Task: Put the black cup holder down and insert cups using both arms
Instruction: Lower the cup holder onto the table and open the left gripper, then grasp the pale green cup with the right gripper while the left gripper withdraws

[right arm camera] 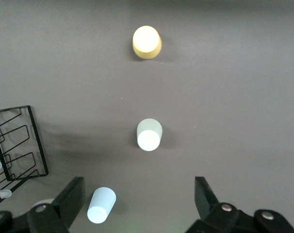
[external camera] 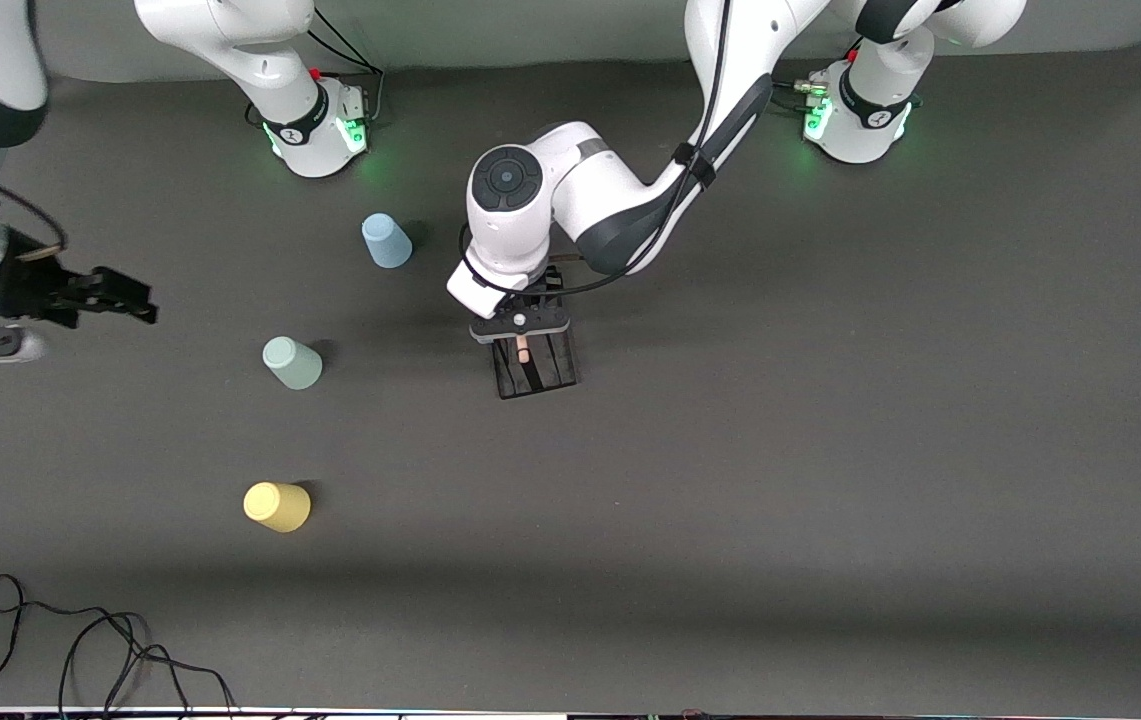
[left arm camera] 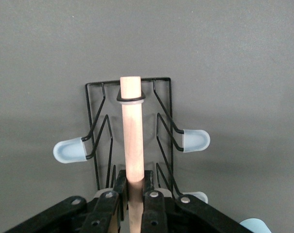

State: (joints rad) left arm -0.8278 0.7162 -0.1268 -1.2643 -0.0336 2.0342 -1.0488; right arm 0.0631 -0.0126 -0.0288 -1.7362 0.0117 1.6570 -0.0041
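The black cup holder [external camera: 535, 365] is at the middle of the table, its wire base low on the mat; I cannot tell if it touches. My left gripper [external camera: 522, 338] is shut on its wooden handle [left arm camera: 131, 136], seen in the left wrist view [left arm camera: 135, 180] with pale-tipped pegs [left arm camera: 195, 141] on both sides. My right gripper [external camera: 130, 297] is open and empty, up in the air at the right arm's end. In the right wrist view [right arm camera: 139, 194] it hangs above the light blue cup [right arm camera: 101, 205], pale green cup [right arm camera: 149, 134] and yellow cup [right arm camera: 146, 42]. The holder's edge [right arm camera: 21, 145] shows there too.
The three cups stand upside down in a row toward the right arm's end: blue [external camera: 387, 241], green [external camera: 292, 362] nearer the camera, yellow [external camera: 277, 506] nearest. Loose black cables [external camera: 90, 650] lie at the table's front edge. The arm bases [external camera: 315, 125] [external camera: 855, 115] stand along the back.
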